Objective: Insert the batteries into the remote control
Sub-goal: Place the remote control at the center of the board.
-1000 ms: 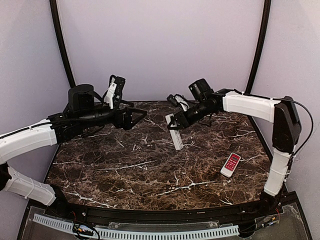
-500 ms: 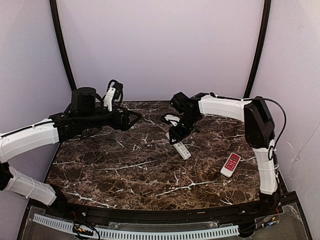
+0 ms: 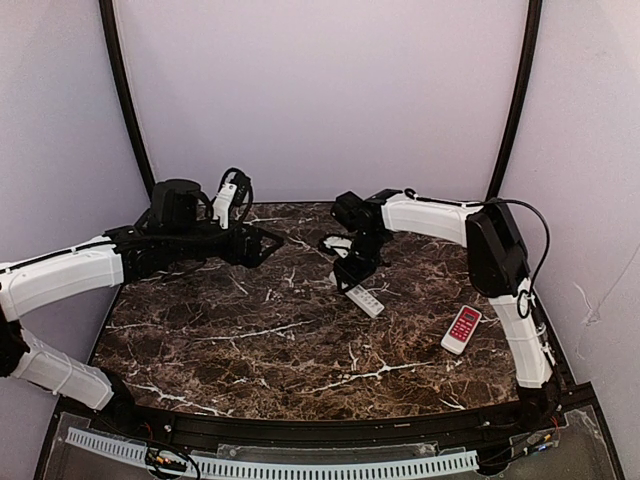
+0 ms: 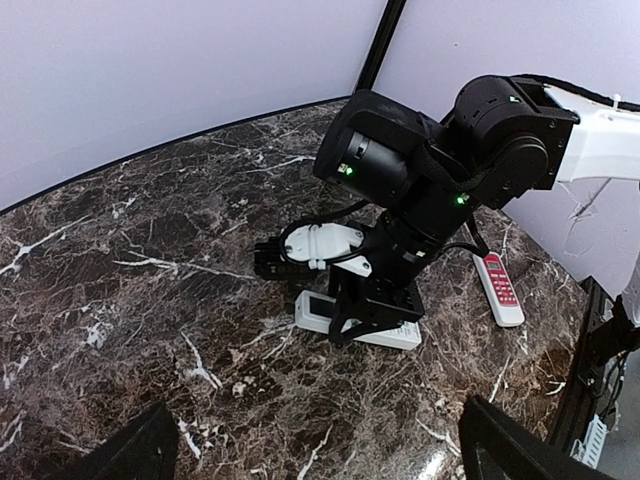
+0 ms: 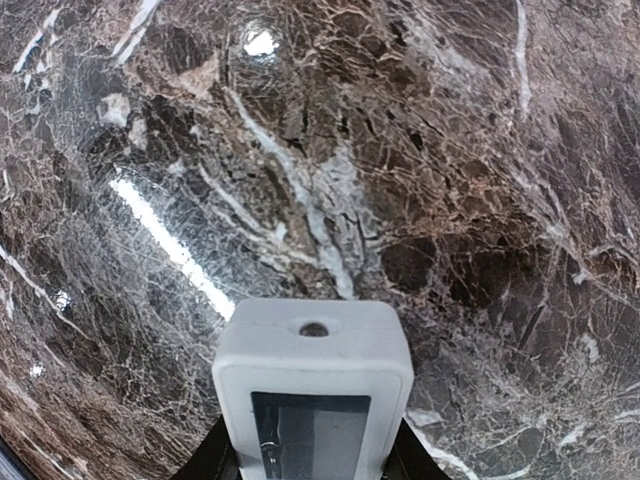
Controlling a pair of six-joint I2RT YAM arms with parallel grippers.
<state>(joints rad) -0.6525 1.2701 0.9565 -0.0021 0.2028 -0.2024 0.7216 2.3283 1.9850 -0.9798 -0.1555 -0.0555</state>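
Note:
The long white remote control (image 3: 364, 299) is held above the marble table (image 3: 250, 340) near the back middle. My right gripper (image 3: 352, 272) stands over its display end, shut on it with a finger on each side. In the right wrist view the display end (image 5: 313, 395) fills the bottom centre between the fingers (image 5: 213, 458). The left wrist view shows the remote (image 4: 403, 336) held in the right gripper (image 4: 372, 312). My left gripper (image 3: 275, 238) is open and empty at the back left, pointing toward the remote. In its own view its gripper (image 4: 320, 460) frames bare table. No batteries show.
A shorter red-and-white remote (image 3: 462, 329) lies to the right of the white one, near the right arm's base; it also shows in the left wrist view (image 4: 498, 287). Purple walls and black frame posts (image 3: 515, 100) close in the back and sides.
My right arm has swung left and down, moving the white remote while still holding it above the table. My left gripper has shifted slightly right.

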